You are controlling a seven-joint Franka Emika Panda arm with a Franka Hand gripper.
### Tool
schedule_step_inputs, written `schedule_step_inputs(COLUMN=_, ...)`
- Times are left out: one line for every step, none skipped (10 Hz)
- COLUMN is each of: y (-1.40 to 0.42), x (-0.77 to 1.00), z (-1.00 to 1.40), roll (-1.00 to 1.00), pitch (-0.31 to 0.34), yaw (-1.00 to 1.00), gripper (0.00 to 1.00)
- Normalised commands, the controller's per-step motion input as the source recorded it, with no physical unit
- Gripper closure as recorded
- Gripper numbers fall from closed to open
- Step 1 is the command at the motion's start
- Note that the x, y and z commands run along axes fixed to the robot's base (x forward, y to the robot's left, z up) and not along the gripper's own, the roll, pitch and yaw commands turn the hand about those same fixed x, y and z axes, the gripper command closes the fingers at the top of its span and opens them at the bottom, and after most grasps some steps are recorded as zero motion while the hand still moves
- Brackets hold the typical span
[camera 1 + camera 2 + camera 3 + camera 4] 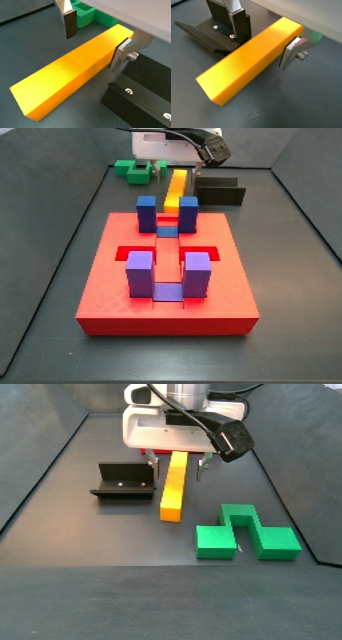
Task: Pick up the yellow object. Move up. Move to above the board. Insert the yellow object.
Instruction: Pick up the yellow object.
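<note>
Gripper: at the far end of the floor, beyond the board, straddling the middle of the yellow bar.
Jaws: spread wider than the bar; both silver fingers clear of the bar's sides, with a gap each side. Not yet clamped.
Yellow bar: flat on the dark floor, long axis running out both ways from the gripper; not lifted, judging by both side views.
Reason for placement: fingers set across the narrow width, probably for a squeeze before the lift.
Red board: well apart from the bar, blue-purple posts upright, slots unfilled.
Fixture: just beside the bar.
Green blocks: near, untouched.
Hidden: part of the bar beneath the gripper body; receiving slot not identifiable.
</note>
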Motion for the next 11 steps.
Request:
schedule_step_inputs(y=0.0, x=-0.18, z=-0.2, roll=-0.26, pitch=-0.194, yaw=-0.07, gripper=0.0)
schedule_step_inputs(y=0.0, x=-0.15, z=-0.22, roll=-0.27, pitch=-0.203, yaw=-0.07, gripper=0.0)
schedule_step_inputs(y=0.0, x=-0.14, z=-0.23, roll=-0.28, pitch=-0.211, yaw=-0.07, gripper=0.0)
schedule_step_inputs(y=0.0, x=-0.11, z=-0.21, roll=-0.3, pitch=-0.22, yaw=-0.07, gripper=0.0)
schedule_step_inputs(y=0.0, x=0.0, z=-0.22, roll=-0.3, pitch=-0.211, yaw=-0.05, gripper=0.0)
schedule_step_inputs(y=0.06, x=0.0, z=-0.19, roll=-0.3, pitch=-0.164, yaw=-0.02, gripper=0.0)
schedule_step_inputs(y=0.08, x=0.0, z=-0.12, roll=-0.31, pitch=-0.149, yaw=-0.01, gripper=0.0)
schedule_step_inputs(y=0.07, x=0.0, z=-0.12, roll=-0.29, pitch=-0.137, yaw=0.0, gripper=0.0)
schedule_step_inputs(y=0.05, x=0.0, z=-0.11, roll=-0.26, pitch=-0.124, yaw=0.0, gripper=0.0)
schedule_step_inputs(y=0.02, x=0.0, z=-0.11, roll=-0.22, pitch=-0.106, yaw=0.0, gripper=0.0)
schedule_step_inputs(y=0.0, x=0.0, z=-0.14, roll=-0.19, pitch=-0.1, yaw=0.0, gripper=0.0)
